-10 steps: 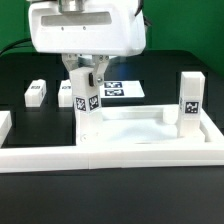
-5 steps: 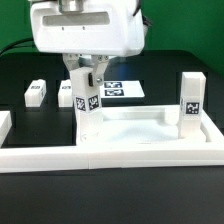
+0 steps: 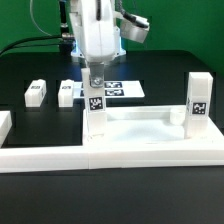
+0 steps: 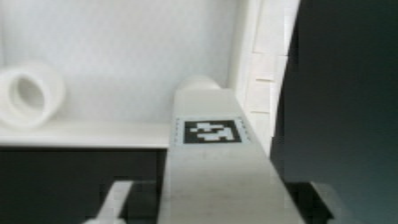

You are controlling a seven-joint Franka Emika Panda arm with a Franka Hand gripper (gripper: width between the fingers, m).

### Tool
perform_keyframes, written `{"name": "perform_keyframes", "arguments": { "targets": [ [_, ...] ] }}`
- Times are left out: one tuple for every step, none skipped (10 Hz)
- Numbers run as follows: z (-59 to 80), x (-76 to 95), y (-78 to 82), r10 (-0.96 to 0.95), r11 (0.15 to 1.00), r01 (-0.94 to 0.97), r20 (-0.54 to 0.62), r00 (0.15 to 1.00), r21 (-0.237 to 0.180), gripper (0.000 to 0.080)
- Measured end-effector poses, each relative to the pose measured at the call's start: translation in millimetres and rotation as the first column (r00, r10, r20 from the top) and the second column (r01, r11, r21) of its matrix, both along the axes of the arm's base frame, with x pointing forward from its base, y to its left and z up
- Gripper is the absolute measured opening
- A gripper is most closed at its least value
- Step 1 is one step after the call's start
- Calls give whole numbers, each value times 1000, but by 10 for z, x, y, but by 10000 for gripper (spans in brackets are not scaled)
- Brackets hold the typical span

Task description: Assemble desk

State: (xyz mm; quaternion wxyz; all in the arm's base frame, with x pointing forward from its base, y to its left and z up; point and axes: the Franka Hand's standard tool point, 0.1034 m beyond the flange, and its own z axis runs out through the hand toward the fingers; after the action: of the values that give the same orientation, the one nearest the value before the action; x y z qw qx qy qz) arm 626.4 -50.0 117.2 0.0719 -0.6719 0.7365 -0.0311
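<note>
Black table (image 3: 30, 65): jaws pinch upright leg block (image 3: 96, 112) top.

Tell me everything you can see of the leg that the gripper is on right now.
The leg is a small white rectangular block, smooth and plastic by the look, with black-and-white square tags on more than one long face. It stands upright at the near corner of the tabletop on the exterior view's left, its lower end against that corner. The gripper comes from straight above and is closed on its upper end. Nothing else touches it. Whether it is fully seated cannot be told.
</note>
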Motion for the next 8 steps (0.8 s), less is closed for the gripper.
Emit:
{"name": "perform_keyframes", "arguments": {
  "targets": [
    [-5,10,38,-71,997,71,-1,997,10,289],
    [-6,14,64,-75,997,75,0,997,11,289],
    [-11,12,65,-79,997,79,0,997,13,321],
    [-16,10,69,-68,998,68,-1,998,12,454],
    [-17,11,70,-19,1000,19,4,1000,3,454],
    [-31,22,62,169,985,-167,35,985,-46,608],
    [-46,14,90,430,900,-426,29,902,-93,637],
    [-56,0,117,542,836,-538,19,840,-106,637]
  ]
}}
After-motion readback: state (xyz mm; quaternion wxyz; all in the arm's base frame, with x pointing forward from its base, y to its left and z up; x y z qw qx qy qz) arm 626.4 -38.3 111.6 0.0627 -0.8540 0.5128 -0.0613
